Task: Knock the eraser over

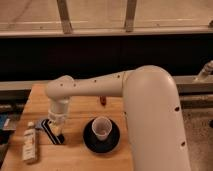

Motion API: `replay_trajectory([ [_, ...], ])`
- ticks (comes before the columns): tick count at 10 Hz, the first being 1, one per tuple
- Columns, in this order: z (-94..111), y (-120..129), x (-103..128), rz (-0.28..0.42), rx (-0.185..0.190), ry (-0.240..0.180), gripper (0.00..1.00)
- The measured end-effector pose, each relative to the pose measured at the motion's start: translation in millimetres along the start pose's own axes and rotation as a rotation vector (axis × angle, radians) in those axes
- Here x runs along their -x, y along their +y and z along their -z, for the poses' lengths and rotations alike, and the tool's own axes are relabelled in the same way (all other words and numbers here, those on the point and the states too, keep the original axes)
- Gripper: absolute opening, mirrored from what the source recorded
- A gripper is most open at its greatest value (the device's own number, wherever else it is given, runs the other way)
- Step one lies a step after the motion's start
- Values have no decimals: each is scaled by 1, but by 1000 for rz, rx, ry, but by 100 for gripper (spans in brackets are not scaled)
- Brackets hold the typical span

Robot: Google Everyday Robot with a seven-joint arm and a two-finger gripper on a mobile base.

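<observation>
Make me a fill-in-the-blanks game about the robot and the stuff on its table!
1. The gripper hangs right above the black ____ on the wooden table.
2. The white cup stands on a round black ____.
3. The white tube lies to the ____ of the eraser in the camera view.
4. The small red thing sits on the table ____ the cup, farther from the camera.

Missing words: eraser; saucer; left; behind

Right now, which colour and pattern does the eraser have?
The eraser is black with thin pale stripes, seen in the camera view; the claw is right above it.
</observation>
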Motion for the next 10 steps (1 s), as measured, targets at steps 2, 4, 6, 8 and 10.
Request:
replay_trajectory([
  [2, 18, -4, 14, 40, -45, -36, 0],
  [4, 46, -23, 8, -6, -141, -97, 0],
  [6, 73, -39, -15, -65, -237, -154, 0],
  [8, 97, -45, -61, -140, -334, -233, 0],
  [10, 103, -44, -79, -166, -364, -261, 11],
])
